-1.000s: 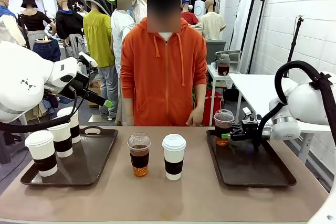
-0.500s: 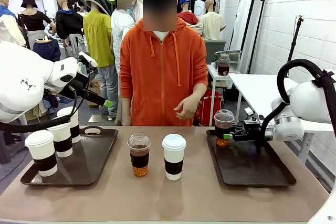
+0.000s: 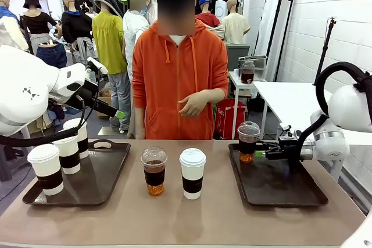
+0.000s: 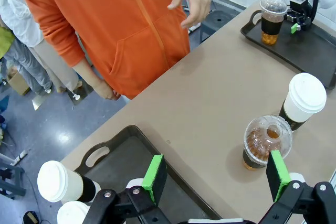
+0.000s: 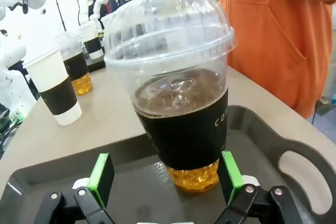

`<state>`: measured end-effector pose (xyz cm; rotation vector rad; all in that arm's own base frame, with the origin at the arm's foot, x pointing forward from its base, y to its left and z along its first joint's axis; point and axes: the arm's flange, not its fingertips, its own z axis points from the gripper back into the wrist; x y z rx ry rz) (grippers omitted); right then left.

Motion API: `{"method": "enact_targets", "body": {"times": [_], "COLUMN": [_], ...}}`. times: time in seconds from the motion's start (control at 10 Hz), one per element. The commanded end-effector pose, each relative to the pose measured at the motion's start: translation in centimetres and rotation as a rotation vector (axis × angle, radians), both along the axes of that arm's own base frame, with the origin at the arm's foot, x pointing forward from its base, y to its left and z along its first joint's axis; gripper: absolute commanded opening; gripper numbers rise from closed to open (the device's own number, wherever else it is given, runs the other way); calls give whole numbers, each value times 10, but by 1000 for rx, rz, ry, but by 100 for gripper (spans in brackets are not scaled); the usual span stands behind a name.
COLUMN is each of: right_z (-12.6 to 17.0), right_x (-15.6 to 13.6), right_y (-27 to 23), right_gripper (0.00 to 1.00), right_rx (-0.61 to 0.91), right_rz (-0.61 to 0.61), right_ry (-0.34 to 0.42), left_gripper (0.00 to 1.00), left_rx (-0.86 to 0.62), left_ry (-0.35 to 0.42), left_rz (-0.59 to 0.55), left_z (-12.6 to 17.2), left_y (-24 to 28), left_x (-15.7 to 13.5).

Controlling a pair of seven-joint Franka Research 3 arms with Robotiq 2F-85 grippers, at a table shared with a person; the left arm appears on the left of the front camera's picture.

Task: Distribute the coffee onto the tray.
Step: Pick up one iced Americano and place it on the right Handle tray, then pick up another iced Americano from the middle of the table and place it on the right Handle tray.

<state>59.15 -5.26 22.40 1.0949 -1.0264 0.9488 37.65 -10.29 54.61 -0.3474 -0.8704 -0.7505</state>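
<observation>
On the far left corner of the right tray (image 3: 279, 193) stands a clear dome-lidded cup (image 3: 248, 141) of dark-amber drink with a black sleeve. The right tool (image 3: 260, 154) lies level over that tray, just to the cup's right, its green pads spread wide. In the right wrist view the cup sits just ahead of the pads and neither pad appears to touch it. Left of the right tray, on the bare counter (image 3: 192, 219), a white paper cup (image 3: 192, 173) with a brown band stands nearest. A second clear cup (image 3: 154, 171) is just beyond it on the left, the two close but apart. Farther left again, at the counter's other end, the left tray (image 3: 99, 178) carries three paper cups (image 3: 68, 153) in a row along its outer side. The left tool (image 4: 215, 174) hangs above that tray, jaws wide apart and holding nothing. Beyond the right tray's far left, a person in an orange hoodie stands with one hand (image 3: 190, 104) raised at waist height.
</observation>
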Motion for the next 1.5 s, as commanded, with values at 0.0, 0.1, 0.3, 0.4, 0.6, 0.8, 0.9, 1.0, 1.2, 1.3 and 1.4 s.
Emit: {"method": "enact_targets", "body": {"times": [0.0,0.1,0.3,0.4,0.6,0.8,0.9,1.0,1.2,1.3,1.4], "right_z": [5,5,6,2,2,2,2,9,20,26,33], "right_x": [-18,-24,-30,-16,-16,-16,-19,-22,-32,-40,-48], "right_y": [-3,-5,-10,-10,-10,-10,-10,-15,-16,-17,-16], "right_gripper": [100,100,100,100,100,100,100,100,100,100,100], "right_rx": [-24,-25,-44,-15,-15,-15,-21,-27,-34,-45,-54], "right_rz": [-34,-53,-85,-33,-33,-33,-40,-42,-29,-17,-13], "right_ry": [-4,-7,-15,11,11,11,11,15,33,31,19], "left_gripper": [100,100,100,100,100,100,100,100,100,100,100], "left_rx": [-4,-4,-4,-4,-4,-4,-4,-4,-4,-4,-4], "left_ry": [4,4,4,4,4,4,4,4,4,4,4], "left_rz": [-2,-2,-2,-2,-2,-2,-2,-2,-2,-2,-2], "left_z": [-1,-1,-1,-1,-1,-1,-1,-1,-1,-1,-1], "left_y": [1,1,1,1,1,1,1,1,1,1,1], "left_x": [0,0,0,0,0,0,0,0,0,0,0]}}
